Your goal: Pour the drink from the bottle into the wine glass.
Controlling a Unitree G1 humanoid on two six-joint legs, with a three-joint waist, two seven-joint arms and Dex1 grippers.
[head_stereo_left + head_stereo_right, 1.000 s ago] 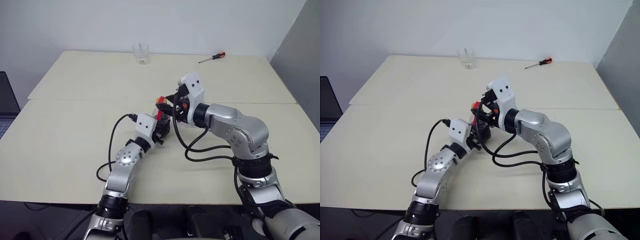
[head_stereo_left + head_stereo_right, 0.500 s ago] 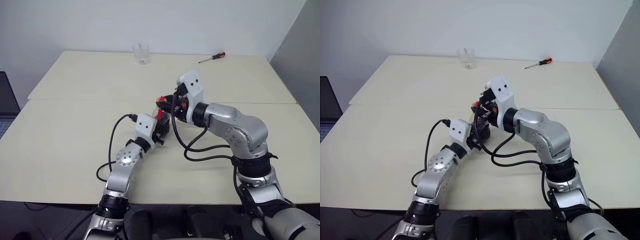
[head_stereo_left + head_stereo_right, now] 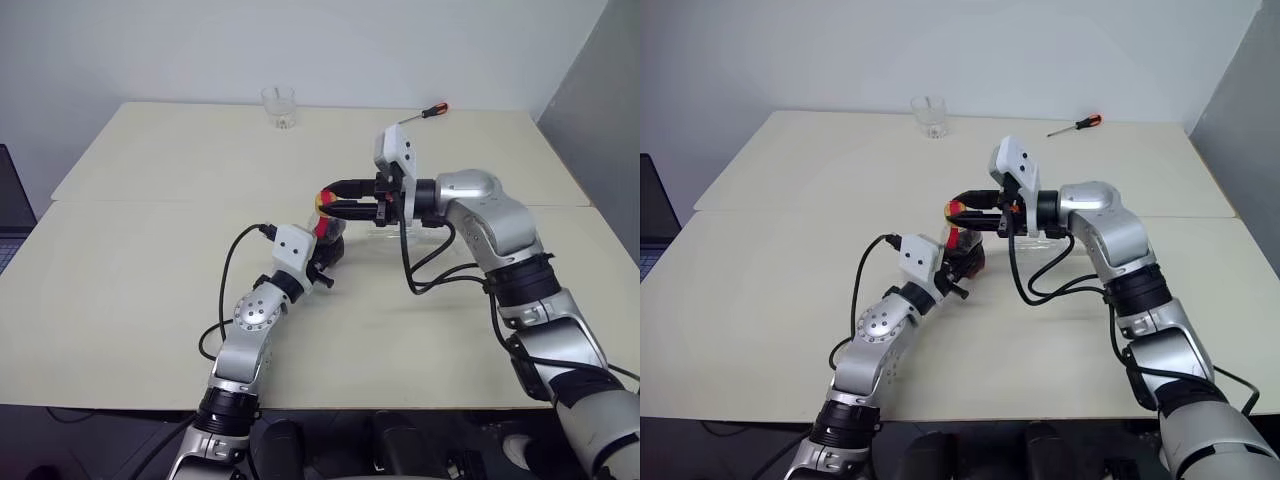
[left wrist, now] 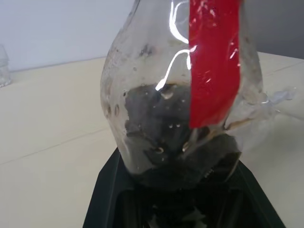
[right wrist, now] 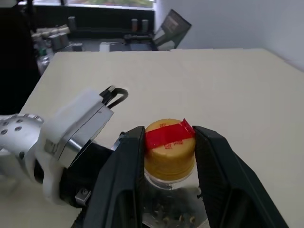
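The bottle (image 4: 156,118), small and clear with a red label, is held up over the table's middle, and my left gripper (image 3: 325,258) is shut on its lower body. The dark drink (image 4: 166,142) fills its bottom part. My right gripper (image 5: 168,142) reaches in level from the right, its two fingers (image 5: 126,161) pressed on either side of the yellow cap (image 5: 169,147), which bears a red strip. A clear glass shape (image 3: 392,238) on the table behind my right wrist may be the wine glass; most of it is hidden.
A short clear tumbler (image 3: 280,105) stands at the table's far edge. A screwdriver (image 3: 425,112) with a red handle lies at the far right. A seam (image 3: 150,200) runs across the cream table.
My right arm has swung its elbow out to the right and turned its wrist, so the gripper now points level to the left and has closed on the cap. The left hand stayed put.
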